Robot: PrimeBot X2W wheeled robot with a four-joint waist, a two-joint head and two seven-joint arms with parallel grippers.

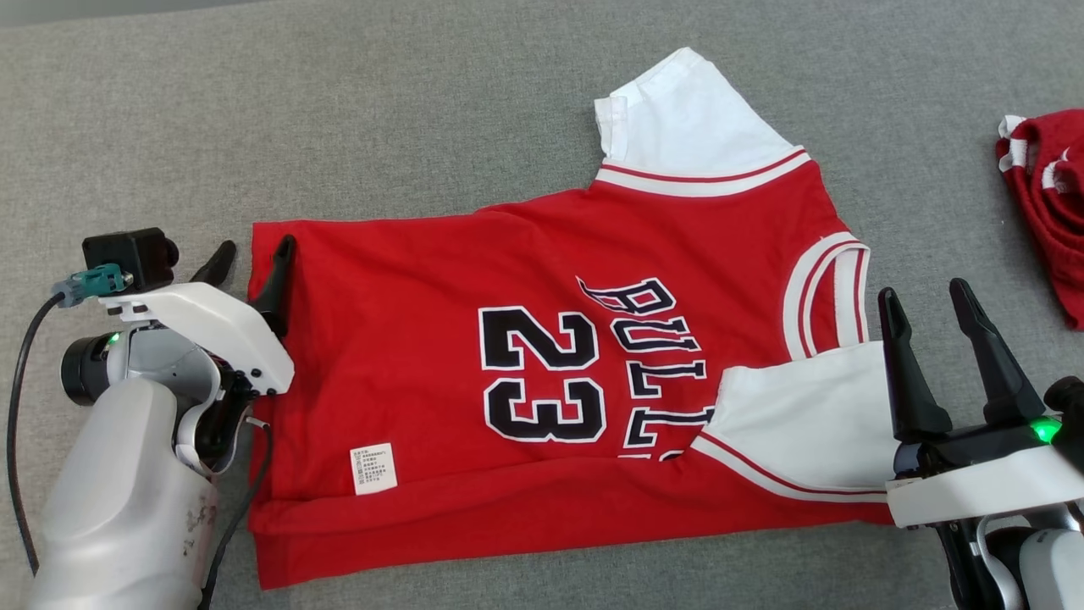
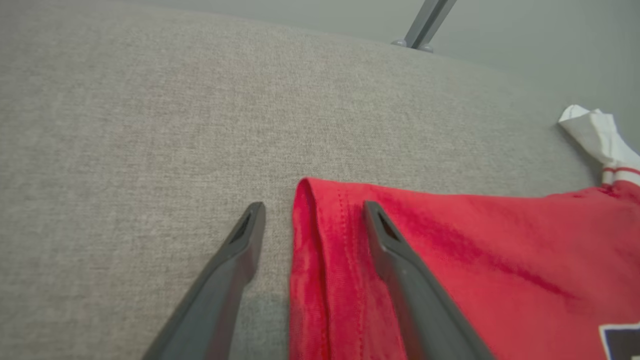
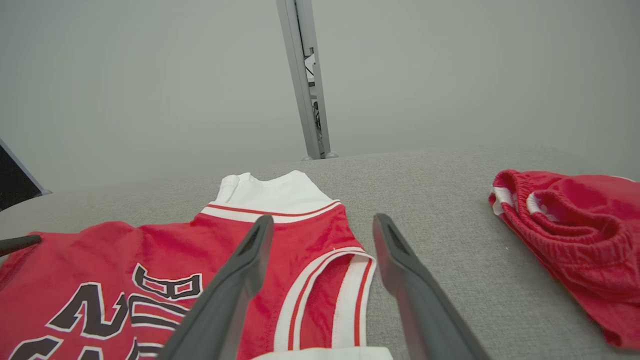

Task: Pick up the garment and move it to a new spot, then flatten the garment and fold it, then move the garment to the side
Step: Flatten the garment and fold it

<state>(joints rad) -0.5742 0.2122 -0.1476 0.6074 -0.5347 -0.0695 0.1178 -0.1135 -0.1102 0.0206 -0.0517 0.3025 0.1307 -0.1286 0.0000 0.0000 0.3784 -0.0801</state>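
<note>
Red jersey (image 1: 542, 364) lies on the grey surface (image 1: 339, 127); left tool (image 1: 257, 246), spread, straddles its hem; right tool (image 1: 924, 290), spread, beside its collar.

Red jersey (image 1: 542, 373), white sleeves, black "23" print: lies spread flat on grey surface, near long edge folded over.

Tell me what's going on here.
A two-armed robot is working on a red basketball jersey with white sleeves, spread on a grey fabric surface. Its open left gripper straddles the jersey's hem corner. The open right gripper hangs by the collar end, where one white sleeve is folded over the lettering. Nothing is gripped. A crumpled red garment lies apart on the right.
</note>
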